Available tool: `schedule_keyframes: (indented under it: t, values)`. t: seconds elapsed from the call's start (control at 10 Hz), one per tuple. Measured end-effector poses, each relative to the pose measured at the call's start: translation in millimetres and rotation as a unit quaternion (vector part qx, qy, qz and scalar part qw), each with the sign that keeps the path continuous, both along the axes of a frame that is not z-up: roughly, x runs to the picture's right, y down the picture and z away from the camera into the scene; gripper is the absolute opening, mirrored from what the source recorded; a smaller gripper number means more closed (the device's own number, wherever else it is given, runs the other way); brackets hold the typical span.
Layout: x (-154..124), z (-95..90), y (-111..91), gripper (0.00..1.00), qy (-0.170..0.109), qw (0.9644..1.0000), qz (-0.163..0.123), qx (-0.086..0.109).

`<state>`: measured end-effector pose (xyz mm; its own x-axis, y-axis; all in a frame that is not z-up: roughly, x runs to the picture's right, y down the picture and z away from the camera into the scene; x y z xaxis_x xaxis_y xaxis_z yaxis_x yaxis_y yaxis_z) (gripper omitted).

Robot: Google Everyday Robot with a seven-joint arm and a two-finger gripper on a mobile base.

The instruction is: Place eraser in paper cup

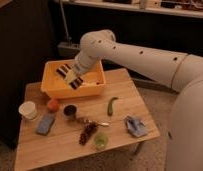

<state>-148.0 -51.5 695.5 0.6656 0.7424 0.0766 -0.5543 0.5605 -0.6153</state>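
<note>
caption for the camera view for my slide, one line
Robot's shut hand over the yellow bin on a wooden table, white paper cup standing near the left edge.

White arm [145,57], dark dots, jaws over yellow bin [62,91]

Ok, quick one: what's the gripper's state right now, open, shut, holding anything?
The gripper: jaws shut, poised over the yellow bin; whether it holds anything cannot be told.
</note>
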Motion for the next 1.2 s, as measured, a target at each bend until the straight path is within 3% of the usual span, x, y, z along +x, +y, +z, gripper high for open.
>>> schedule_keyframes:
  t: [0.1,0.2,0.4,1.0,1.1,1.2]
  values:
    - [-16,0.0,13,0.14,-0.015,0.9997,-0.019,0.004]
    - [-48,5.2,38,0.14,-0.048,0.9975,-0.052,0.005]
    - [-69,15.9,61,0.14,-0.076,0.9944,-0.073,0.001]
    - [-68,17.3,63,0.14,-0.080,0.9936,-0.079,-0.003]
    - [-67,16.1,60,0.14,-0.083,0.9922,-0.094,-0.001]
    - [-75,8.4,52,0.14,-0.094,0.9872,-0.129,0.007]
